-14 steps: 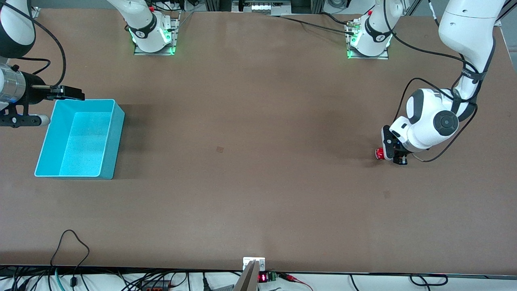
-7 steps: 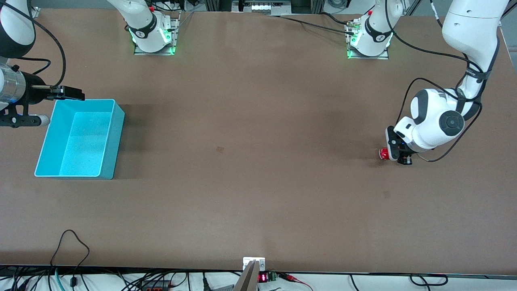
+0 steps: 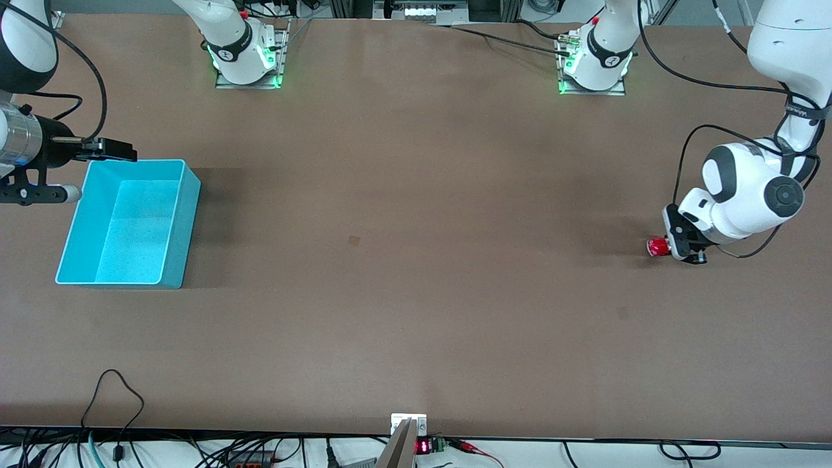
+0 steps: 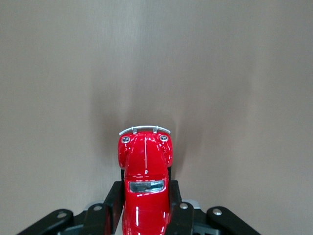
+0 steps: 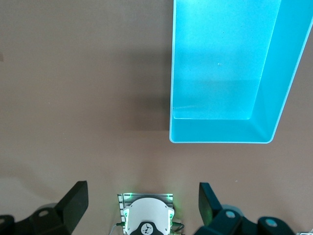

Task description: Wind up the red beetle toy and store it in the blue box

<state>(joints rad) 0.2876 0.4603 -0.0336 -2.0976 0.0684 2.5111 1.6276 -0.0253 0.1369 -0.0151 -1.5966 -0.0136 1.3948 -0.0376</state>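
Blue box (image 3: 130, 224), the largest thing before us, sits at the right arm's end of the table with nothing in it. We see the right gripper (image 3: 107, 149) high above the box's rim at the end nearest the robots' bases, its fingers (image 5: 73, 203) spread wide and holding nothing; that arm waits.

At the left arm's end of the table, well apart from the box, the left gripper (image 3: 679, 244) is clamped on the red beetle toy (image 4: 145, 183). In the left wrist view the car's long axis runs straight out from between the jaws, its rear half pinched by the sides and its bumpered end poking past the fingertips, low at the tabletop.

We judge that the coming move turns on this line: the toy lies lengthwise in the left gripper, and the box lies across almost the whole table from it.
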